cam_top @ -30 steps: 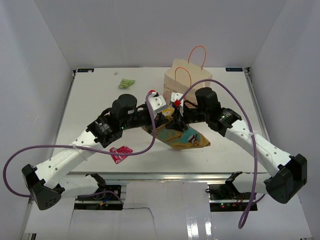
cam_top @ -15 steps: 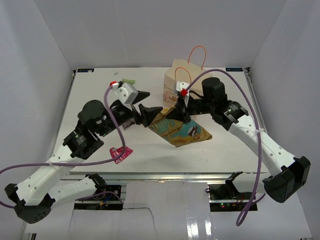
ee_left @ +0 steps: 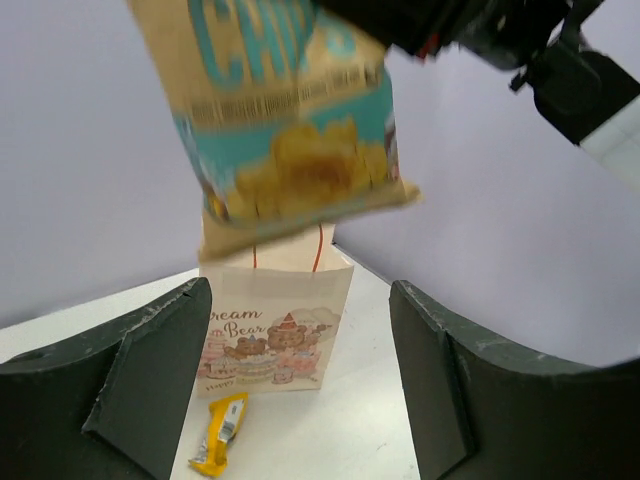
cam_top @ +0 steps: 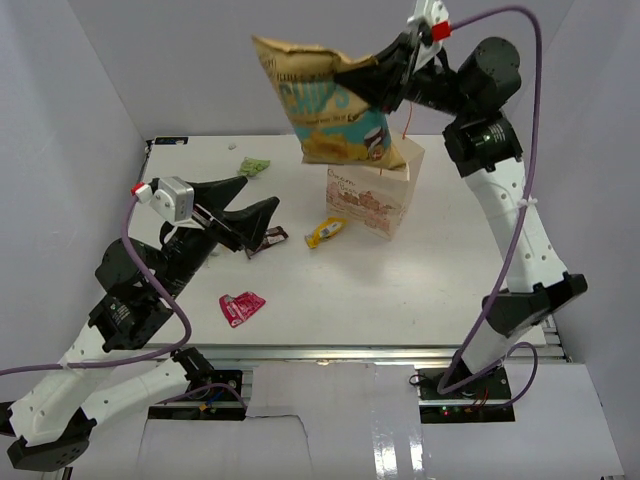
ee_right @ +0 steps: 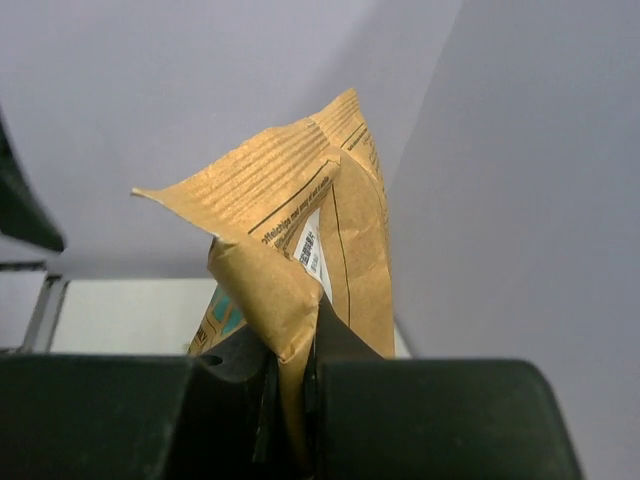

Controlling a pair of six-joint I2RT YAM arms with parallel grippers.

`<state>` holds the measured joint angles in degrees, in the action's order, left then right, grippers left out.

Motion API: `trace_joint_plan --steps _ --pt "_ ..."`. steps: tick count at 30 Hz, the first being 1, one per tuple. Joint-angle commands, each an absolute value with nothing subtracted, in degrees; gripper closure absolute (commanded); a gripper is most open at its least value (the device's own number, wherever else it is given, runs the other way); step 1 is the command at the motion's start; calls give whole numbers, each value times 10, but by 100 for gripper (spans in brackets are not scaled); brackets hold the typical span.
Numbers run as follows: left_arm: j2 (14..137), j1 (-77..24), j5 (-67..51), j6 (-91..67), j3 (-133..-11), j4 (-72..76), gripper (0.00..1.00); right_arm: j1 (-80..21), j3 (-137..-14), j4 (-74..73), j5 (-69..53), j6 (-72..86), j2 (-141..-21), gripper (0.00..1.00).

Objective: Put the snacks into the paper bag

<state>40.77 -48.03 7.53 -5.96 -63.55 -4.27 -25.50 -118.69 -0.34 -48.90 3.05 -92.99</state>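
Top external shows the right gripper [cam_top: 383, 82] high in the air, its jaws pinched on a crimped corner of the chip bag [cam_top: 330, 105]. This crinkly yellow-and-light-blue pouch hangs above the paper bag [cam_top: 368, 205], a boxy cream bag standing upright on the table [cam_top: 440, 270]. The left gripper [cam_top: 262, 225] hovers with its fingers spread, holding nothing.

A glossy yellow packet [cam_top: 326, 231] lies just beside the paper bag. What looks like a dark brown packet [cam_top: 270, 240] is partly hidden under the left fingers. A magenta-pink packet [cam_top: 241, 306] lies nearer the bases and a green packet [cam_top: 253, 167] at the far edge.

The left wrist view best shows the paper bag's printed bears and thin orange handles. Only the right wrist view shows the pouch's ridged, folded seam clamped tight.
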Motion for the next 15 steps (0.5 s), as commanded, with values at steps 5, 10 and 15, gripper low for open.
trace_joint_plan --steps 5,10,15 --pt "390 -481 98 -92 -600 -52 17 -209 -1378 199 -338 118 -1049 92" --pt "384 -482 99 -107 -577 -51 17 -199 -1373 208 -293 61 -1068 92" --pt "384 -482 100 -109 -563 -58 17 -157 -1354 201 -296 63 -1071 92"
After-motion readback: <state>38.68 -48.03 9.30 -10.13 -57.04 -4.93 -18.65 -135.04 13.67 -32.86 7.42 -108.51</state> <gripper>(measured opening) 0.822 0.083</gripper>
